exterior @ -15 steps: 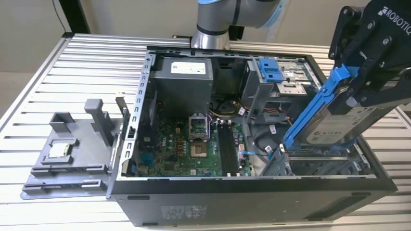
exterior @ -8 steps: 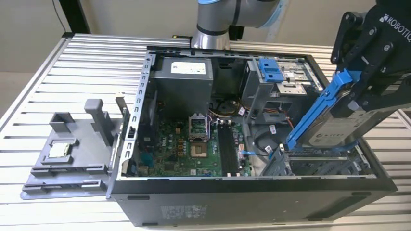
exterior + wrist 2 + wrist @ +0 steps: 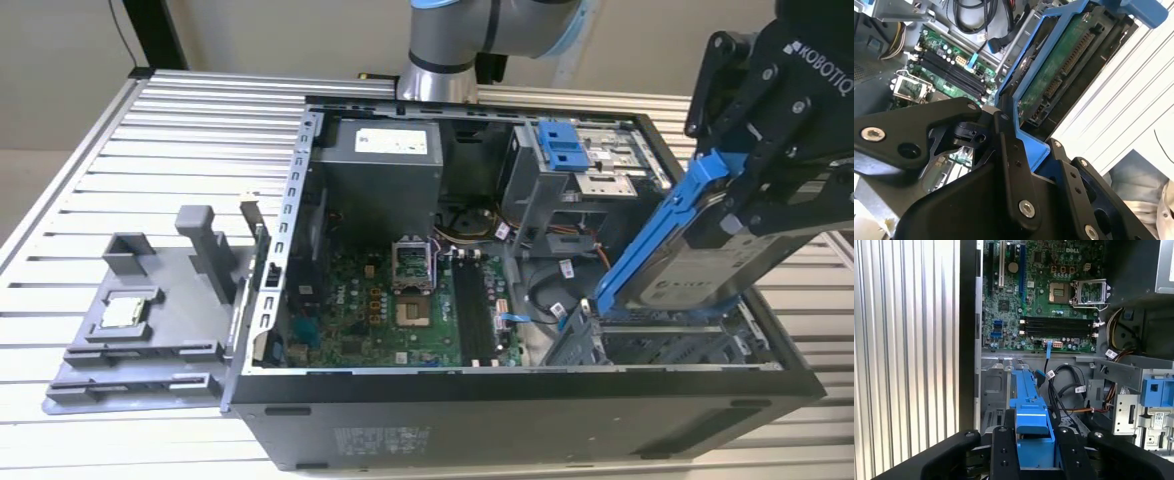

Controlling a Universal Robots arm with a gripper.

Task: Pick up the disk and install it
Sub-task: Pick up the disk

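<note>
Gripping the disk [image 3: 694,265] at its upper end, the fingers [image 3: 767,200] are closed narrow on the two flat sides of its blue frame [image 3: 661,225]. The disk hangs upright, high end between the fingers, low end straight below them toward the open case [image 3: 534,385]. In both wrist views the black fingers [image 3: 1011,155] [image 3: 1004,450] press the frame [image 3: 1019,90] [image 3: 1029,410] from either side. The second wrist view shows the disk's [image 3: 1061,62] green circuit face and its connector row running out past the fingertips.

Beyond the fingertips, the disk's far end sits over the grey metal bay [image 3: 996,385] in the case corner [image 3: 641,345]. Whether it touches the bay I cannot tell. Just beside that end, black and blue cables [image 3: 1069,385] loop across the case floor.

Farther out from the fingers lies the green board [image 3: 400,300] [image 3: 1044,290] with its dark memory slots and open silver socket, also seen in the second wrist view [image 3: 944,65]. A small blue latch sits on the drive cage to one side of the fingers. A grey power box [image 3: 380,150] sits past the board.

Well apart from the fingers, outside the case on the slatted metal surface [image 3: 80,200], rests a grey holder [image 3: 174,375] carrying a small square chip [image 3: 127,312]. The arm's base [image 3: 461,40] rises behind the case.
</note>
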